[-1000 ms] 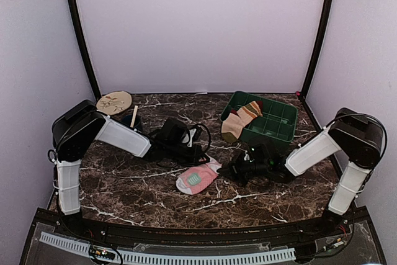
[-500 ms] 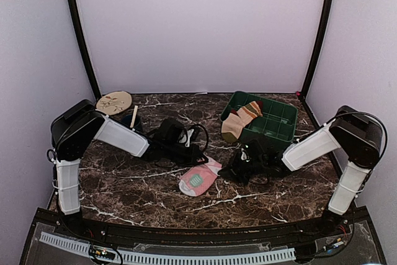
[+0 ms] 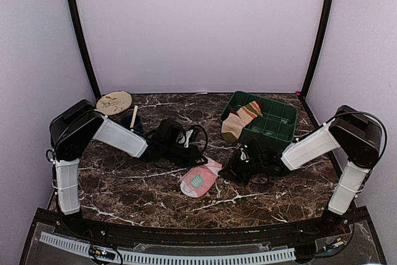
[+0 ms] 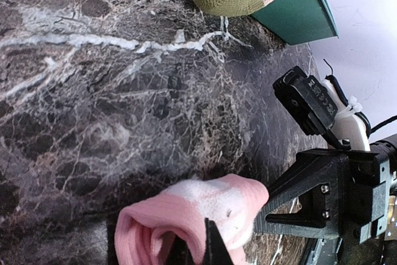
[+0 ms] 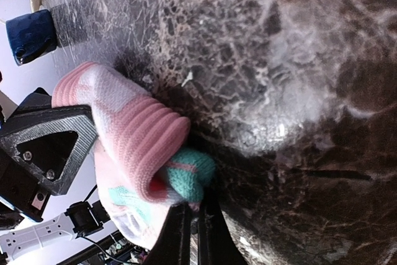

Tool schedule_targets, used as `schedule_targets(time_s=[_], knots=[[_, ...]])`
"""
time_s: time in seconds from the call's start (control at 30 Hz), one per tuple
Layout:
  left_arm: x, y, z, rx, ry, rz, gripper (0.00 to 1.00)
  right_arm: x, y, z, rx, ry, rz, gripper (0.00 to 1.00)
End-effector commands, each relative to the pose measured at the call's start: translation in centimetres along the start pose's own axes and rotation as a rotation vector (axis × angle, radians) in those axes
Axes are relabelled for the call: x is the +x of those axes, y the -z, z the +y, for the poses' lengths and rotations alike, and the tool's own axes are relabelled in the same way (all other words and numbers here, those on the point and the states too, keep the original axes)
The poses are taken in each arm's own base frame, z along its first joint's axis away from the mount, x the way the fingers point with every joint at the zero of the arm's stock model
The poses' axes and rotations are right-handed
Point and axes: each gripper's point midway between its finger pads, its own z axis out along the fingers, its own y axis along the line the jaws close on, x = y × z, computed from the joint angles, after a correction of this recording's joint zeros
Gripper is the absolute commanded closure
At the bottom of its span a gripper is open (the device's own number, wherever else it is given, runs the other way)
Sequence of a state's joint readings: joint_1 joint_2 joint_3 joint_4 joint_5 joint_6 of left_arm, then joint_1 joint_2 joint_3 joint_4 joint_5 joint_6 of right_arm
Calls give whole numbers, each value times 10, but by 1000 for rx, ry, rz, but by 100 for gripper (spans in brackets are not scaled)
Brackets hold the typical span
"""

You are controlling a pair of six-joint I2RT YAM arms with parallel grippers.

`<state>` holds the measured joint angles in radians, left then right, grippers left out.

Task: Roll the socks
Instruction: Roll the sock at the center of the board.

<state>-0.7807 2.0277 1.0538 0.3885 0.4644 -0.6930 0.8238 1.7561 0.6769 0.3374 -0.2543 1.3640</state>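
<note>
Pink sock (image 3: pixel 199 179) was seen on marble table (image 3: pixel 124 184), btwn both grippers. L gripper (image 4: pixel 200 249) was pinched narrow on its folded pink edge. R gripper (image 5: pixel 191 231) was clamped on the teal-patch end. Striped sock (image 3: pixel 239 122) was draped over rim of green bin (image 3: pixel 276 128), well apart.

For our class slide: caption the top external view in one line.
Left gripper and right gripper pinch a pink sock; striped sock drapes over green bin.
</note>
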Motion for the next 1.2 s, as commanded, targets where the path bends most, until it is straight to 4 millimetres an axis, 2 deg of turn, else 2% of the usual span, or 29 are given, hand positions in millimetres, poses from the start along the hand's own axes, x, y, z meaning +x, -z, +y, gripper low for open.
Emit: schedule_targets(time_s=[0.0, 0.47, 0.63, 0.87, 1.07, 1.17], knots=[[7, 10, 2, -4, 12, 17, 100, -8, -3, -45, 165, -38, -46, 100], [9, 20, 17, -100, 115, 71, 95, -15, -4, -49, 240, 31, -62, 100], [7, 28, 15, -108, 142, 93, 91, -17, -4, -49, 254, 53, -64, 100], [1, 40, 14, -109, 193, 113, 78, -17, -7, -47, 265, 80, -57, 100], [-3, 46, 13, -108, 225, 110, 76, -17, -9, -47, 269, 91, -47, 100], [-14, 53, 3, -95, 228, 79, 77, -18, -9, -46, 274, 104, -48, 100]])
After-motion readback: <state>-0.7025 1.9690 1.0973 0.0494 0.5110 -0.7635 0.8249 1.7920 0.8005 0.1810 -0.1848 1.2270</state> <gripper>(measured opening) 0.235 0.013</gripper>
